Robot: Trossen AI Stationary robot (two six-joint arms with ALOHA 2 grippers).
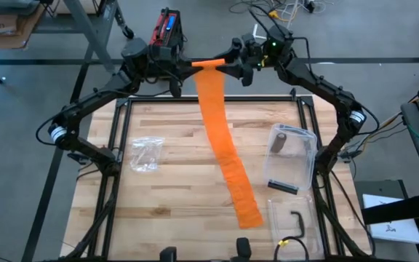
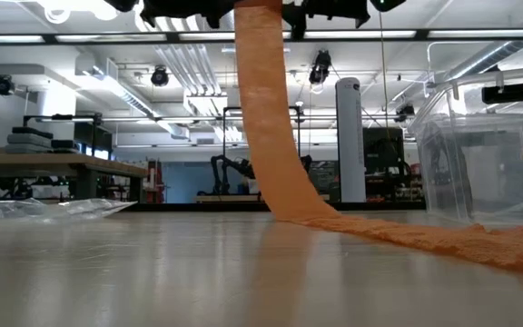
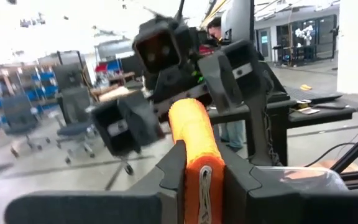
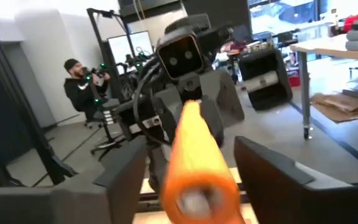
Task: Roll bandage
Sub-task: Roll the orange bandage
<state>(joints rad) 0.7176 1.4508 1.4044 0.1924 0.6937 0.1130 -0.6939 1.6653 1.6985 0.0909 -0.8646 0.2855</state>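
Orange bandage (image 1: 224,145) is trailing toward you across the table (image 1: 173,189). Your left gripper (image 3: 202,163) is clamping its rolled end aloft at the far edge for winding, while your right gripper (image 4: 191,163) is standing open around it.

A robotics lab: strip lights (image 2: 198,38) overhead, another robot arm (image 2: 228,173) far off, workbenches (image 2: 53,165), and a seated person (image 4: 82,93).

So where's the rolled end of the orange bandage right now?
In the high view the rolled end is held up at the table's far edge, between the left gripper and right gripper; the loose tail runs toward the clear plastic box.
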